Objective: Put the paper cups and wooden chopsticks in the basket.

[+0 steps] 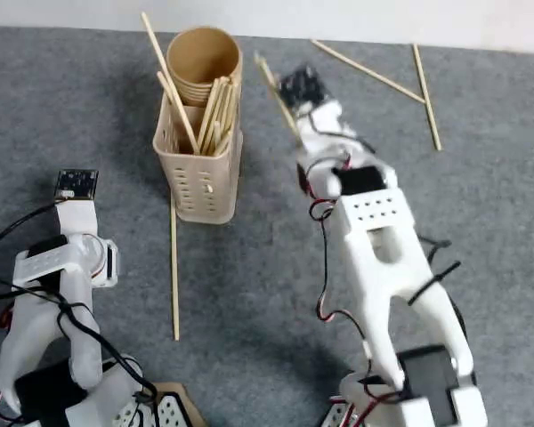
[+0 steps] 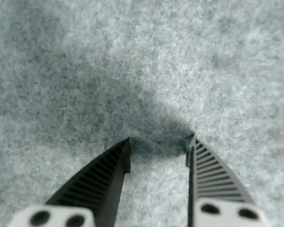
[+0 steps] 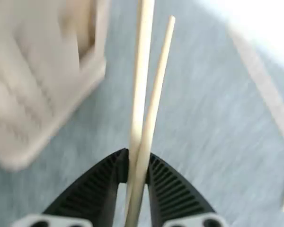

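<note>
arms [image 1: 378, 240]: white shells | fingers [image 2: 104, 184]: black, ribbed | cables [image 1: 323, 294]: black, red

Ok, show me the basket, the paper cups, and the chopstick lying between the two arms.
basket [image 1: 200, 182], high view, front perforated wall.
paper cups [image 1: 203, 58], high view, inside of the top cup.
loose chopstick [image 1: 173, 267], high view, middle of its length.

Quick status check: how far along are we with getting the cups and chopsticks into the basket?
Done: the paper cups sit stacked in the basket beside several chopsticks. In hand: the right gripper is shut on a held pair close to the basket. Left: three loose chopsticks on the mat, one in front of the basket, two by the far edge. The left gripper is open over bare mat.
</note>
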### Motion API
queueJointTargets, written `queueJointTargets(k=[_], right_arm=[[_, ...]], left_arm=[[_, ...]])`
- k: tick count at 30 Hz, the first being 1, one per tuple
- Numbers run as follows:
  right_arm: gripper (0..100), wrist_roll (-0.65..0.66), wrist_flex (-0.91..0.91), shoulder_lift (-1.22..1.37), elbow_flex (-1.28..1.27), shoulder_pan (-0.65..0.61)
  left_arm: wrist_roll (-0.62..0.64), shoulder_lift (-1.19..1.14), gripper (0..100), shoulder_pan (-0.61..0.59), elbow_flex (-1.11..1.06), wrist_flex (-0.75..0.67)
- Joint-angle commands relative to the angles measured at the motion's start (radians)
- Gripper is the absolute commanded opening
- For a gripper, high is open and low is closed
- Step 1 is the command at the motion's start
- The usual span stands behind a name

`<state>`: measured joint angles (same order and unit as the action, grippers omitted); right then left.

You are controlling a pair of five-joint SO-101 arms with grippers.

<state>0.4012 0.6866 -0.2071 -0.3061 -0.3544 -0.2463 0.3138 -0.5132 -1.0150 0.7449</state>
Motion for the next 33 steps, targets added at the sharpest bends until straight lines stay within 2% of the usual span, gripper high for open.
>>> queueJointTargets(k=[1, 7, 9, 12, 16, 20, 26, 33], right_arm=[[0.6, -0.092, -0.010, -0.071, 0.193, -0.007], [0.6, -0.272, -0.021, -0.070, 0.453, -0.108], [0.6, -0.313, -0.087, -0.070, 0.510, -0.159], [0.6, -0.344, -0.205, -0.070, 0.550, -0.248], [0.6, -0.344, -0.234, -0.070, 0.533, -0.360], [0.6, -0.345, -0.344, -0.071, 0.369, -0.378], [0.6, -0.345, -0.769, -0.071, -0.030, -0.363], [1.0, -0.345, -0.931, -0.070, -0.265, -0.363]], left_arm=[[0.009, -0.001, 22, 0.013, -0.002, -0.018], [0.009, -0.001, 22, 0.013, -0.002, -0.018], [0.009, -0.001, 22, 0.013, -0.002, -0.018], [0.009, -0.001, 22, 0.013, -0.002, -0.018], [0.009, -0.001, 22, 0.013, -0.002, -0.020], [0.009, -0.001, 22, 0.013, -0.022, -0.052], [0.009, -0.001, 22, 0.013, -0.027, -0.054], [0.009, -0.001, 22, 0.013, -0.028, -0.057]])
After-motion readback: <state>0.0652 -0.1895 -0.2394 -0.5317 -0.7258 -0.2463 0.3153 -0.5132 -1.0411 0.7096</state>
